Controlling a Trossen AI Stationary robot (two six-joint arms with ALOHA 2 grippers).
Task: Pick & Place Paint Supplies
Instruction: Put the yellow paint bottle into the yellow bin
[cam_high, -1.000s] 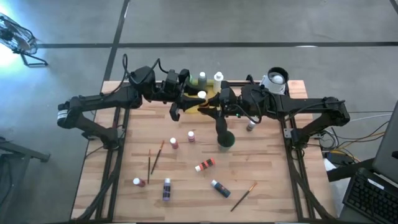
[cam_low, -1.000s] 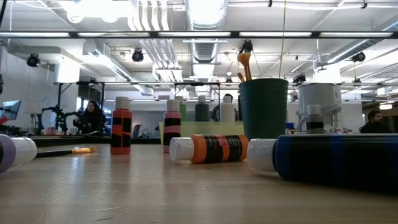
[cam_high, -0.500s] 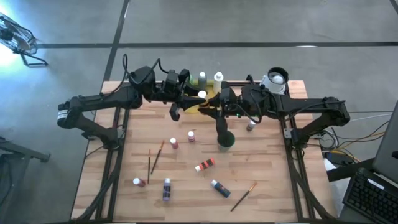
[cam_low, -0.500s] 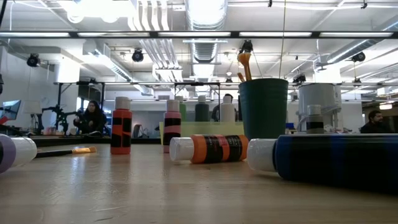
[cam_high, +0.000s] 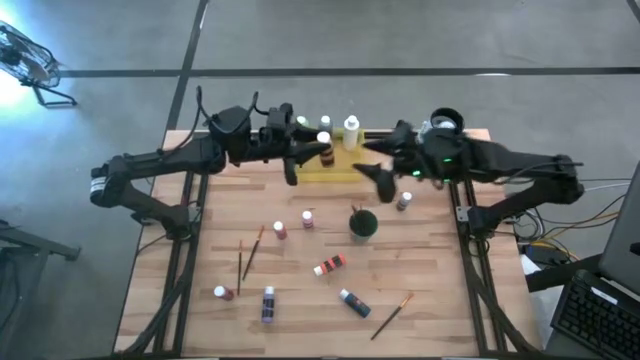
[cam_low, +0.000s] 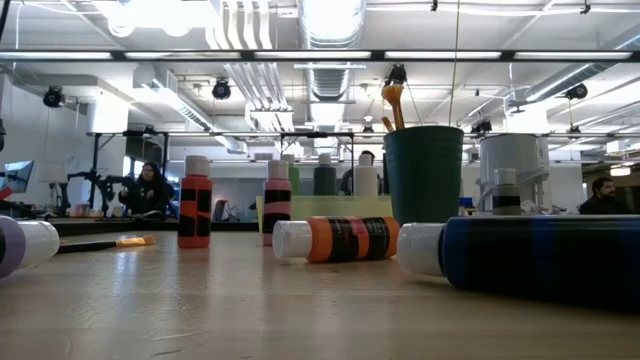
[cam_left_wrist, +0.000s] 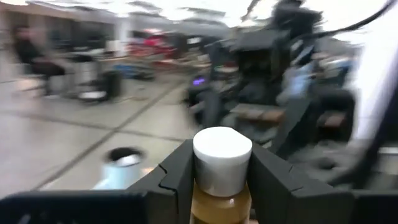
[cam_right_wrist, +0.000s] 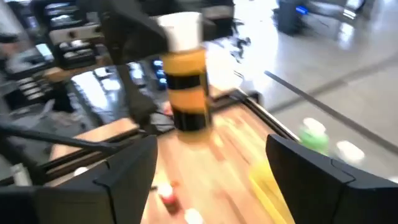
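The left gripper (cam_high: 322, 148) is up over the back of the table (cam_high: 430, 290), above the yellow tray (cam_high: 335, 168). It has a yellow paint bottle (cam_left_wrist: 221, 186) with a white cap pinched between its two fingers (cam_left_wrist: 177, 180), and the bottle stands straight up in its grip. A second ago this gripper was at about the same height.

The right gripper (cam_high: 372, 172) has moved too. A second ago it was at the bottle, beside the left gripper. Now it has pulled back toward the tray's right end, and its fingers (cam_right_wrist: 311, 171) are spread wide apart with nothing between them. A few brushes stand in the dark green cup.

The other things have not moved. Two little bottles (cam_high: 293, 225) stand near the middle of the table. An orange bottle (cam_high: 329, 264) and a blue bottle (cam_high: 353, 301) lie on their sides. A purple bottle (cam_high: 268, 304) and one more small bottle (cam_high: 223, 293) sit near the front left. Three brushes (cam_high: 252, 251) lie flat on the wood. A green bottle (cam_high: 303, 124), a grey one and a white one (cam_high: 350, 130) stand at the back by the tray.
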